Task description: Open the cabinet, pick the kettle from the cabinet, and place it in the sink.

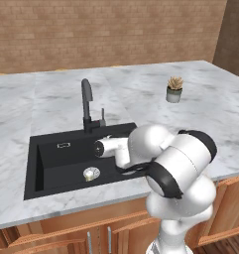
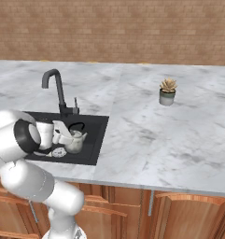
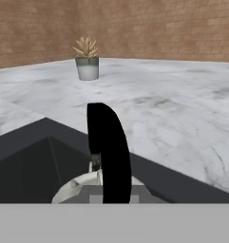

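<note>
Silvery-cream and rounded, the kettle (image 2: 75,141) hangs low inside the sink (image 2: 93,140), toward the basin's right wall and just right of the round drain (image 2: 59,152). The end effector (image 2: 67,136) is clamped narrow on the kettle's black arched handle (image 3: 109,152), which rises straight in front of the hand view.

Whether the kettle's base touches the sink floor I cannot tell, so letting go now might drop it and tip it onto its side. Its spout sits near the basin wall, and a sideways drift could knock it there. Behind the sink, the black faucet (image 2: 55,88) stands close enough that a careless lift of the arm might clip it.

Farther right of the sink, a small potted plant (image 2: 167,92) sits on the marble tabletop (image 2: 179,135), well apart. No brand, label or writing is readable anywhere.
</note>
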Available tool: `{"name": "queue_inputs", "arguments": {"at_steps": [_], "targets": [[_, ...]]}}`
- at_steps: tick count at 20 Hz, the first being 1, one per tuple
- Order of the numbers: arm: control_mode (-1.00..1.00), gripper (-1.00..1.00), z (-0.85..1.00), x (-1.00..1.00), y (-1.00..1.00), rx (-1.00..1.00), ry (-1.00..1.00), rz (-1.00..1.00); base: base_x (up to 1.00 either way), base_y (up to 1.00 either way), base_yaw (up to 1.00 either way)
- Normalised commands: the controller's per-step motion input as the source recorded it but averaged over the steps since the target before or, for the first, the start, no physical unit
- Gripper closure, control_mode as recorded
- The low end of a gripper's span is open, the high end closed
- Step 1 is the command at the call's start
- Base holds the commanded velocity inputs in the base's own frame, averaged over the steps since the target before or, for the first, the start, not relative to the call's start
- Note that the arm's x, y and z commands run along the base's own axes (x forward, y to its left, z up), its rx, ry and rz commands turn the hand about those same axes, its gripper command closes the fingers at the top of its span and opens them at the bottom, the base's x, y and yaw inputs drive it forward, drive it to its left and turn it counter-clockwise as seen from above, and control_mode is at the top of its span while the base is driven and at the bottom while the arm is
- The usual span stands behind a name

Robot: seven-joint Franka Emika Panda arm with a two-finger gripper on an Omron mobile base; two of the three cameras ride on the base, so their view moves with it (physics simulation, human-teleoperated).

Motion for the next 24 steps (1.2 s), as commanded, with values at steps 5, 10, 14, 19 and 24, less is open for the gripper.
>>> {"name": "queue_inputs", "arguments": {"at_steps": [5, 10, 14, 19, 24], "targets": [[-1.0, 1.0, -0.13, 0.06, 0.01, 0.0, 0.0, -0.04, 0.0, 0.0, 0.0], [-1.0, 1.0, -0.18, 0.01, 0.01, 0.0, 0.0, -0.04, 0.0, 0.0, 0.0], [-1.0, 1.0, -0.25, 0.0, 0.02, 0.0, 0.0, -0.04, 0.0, 0.0, 0.0], [-1.0, 1.0, -0.25, 0.0, 0.01, 0.0, 0.0, -0.04, 0.0, 0.0, 0.0], [-1.0, 1.0, -0.24, 0.0, 0.0, 0.02, -0.01, -0.02, 0.0, 0.0, 0.0]]}}
